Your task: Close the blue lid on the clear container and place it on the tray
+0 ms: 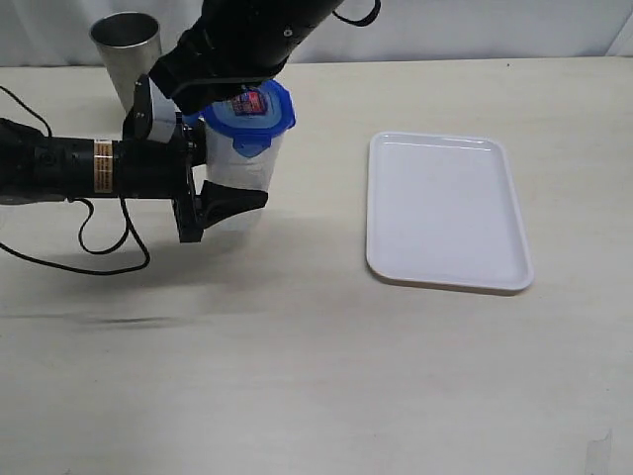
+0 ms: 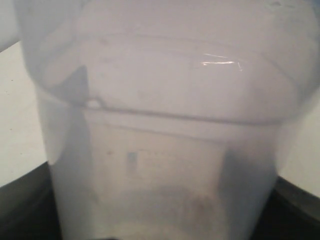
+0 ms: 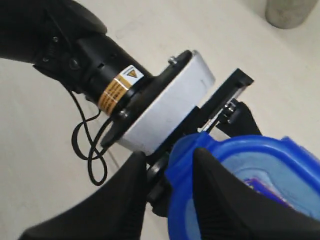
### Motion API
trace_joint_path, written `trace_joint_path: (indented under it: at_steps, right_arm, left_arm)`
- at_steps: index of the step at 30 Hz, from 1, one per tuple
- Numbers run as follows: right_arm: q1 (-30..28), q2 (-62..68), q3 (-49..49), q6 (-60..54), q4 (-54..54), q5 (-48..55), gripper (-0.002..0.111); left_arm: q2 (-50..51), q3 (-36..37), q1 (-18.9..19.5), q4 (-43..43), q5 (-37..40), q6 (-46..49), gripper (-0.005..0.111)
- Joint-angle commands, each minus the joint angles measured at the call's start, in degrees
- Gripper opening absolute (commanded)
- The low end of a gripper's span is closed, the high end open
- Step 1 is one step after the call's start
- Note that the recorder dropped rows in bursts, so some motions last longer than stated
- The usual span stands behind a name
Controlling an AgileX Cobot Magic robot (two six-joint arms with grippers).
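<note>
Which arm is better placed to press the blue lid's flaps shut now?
Right. The right gripper is already at the blue lid, its fingers straddling the rim on top of the clear container. The left gripper is clamped around the container's side, so it looks busy steadying it.

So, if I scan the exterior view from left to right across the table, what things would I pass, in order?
Grey metal cup → clear container with the blue lid on top → white tray.
</note>
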Motion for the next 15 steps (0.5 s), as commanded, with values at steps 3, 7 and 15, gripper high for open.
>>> trace_joint_path:
  at_steps: [3,7,15]
  right_arm:
    - [0.0,1.6,0.1,15.8,-18.8,1.9,0.030]
    - [0.0,1.6,0.1,15.1,-16.0,1.3,0.030]
    - [0.0,2.5,0.1,19.8,-19.6,2.3,0.036]
  left_arm:
    - [-2.0,-0.2,0.3,1.6,0.8,-2.8,0.000]
    - [-2.0,-0.2,0.3,1.2,1.1,-2.8,0.000]
    - [-2.0,-0.2,0.3,0.9,1.2,-2.8,0.000]
